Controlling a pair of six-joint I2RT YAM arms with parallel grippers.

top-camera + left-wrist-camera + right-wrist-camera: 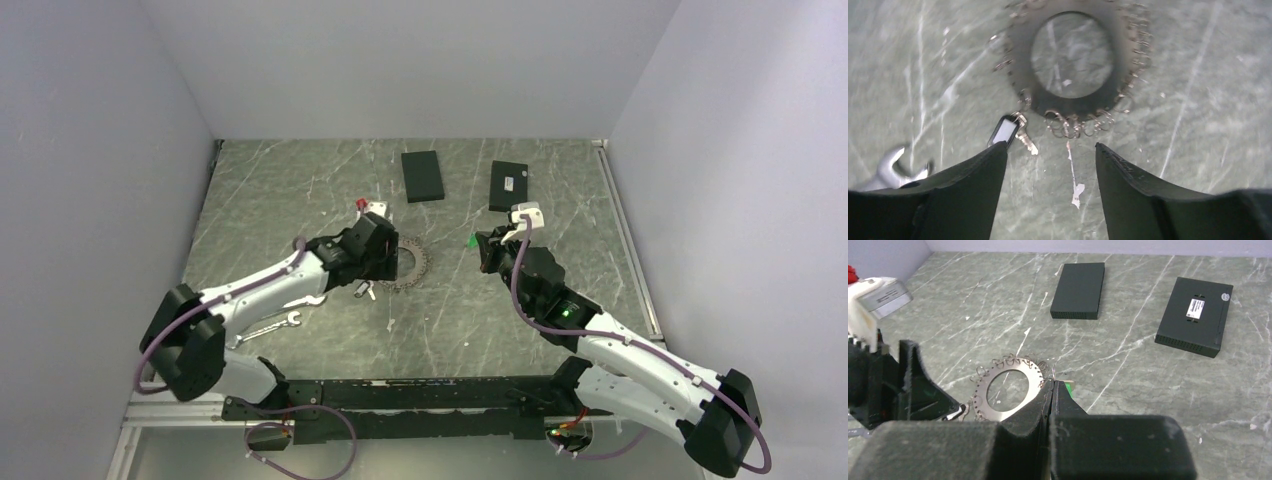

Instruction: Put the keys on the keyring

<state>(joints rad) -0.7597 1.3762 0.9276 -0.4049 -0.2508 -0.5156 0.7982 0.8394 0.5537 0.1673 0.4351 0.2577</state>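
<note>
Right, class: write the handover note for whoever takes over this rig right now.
Left claw: open, empty, hovering by the keyring.
Right claw: shut on a green-tagged piece, likely a key, right of the keyring.
Keyring flat on the table; a white-tagged key lies at its rim, attachment unclear.
Done: nothing certain. Left: thread the held piece on.

Soft even light, faint shadows, left wrist view dim and motion-blurred, keyring (1020, 55) smeared, other views sharp.
</note>
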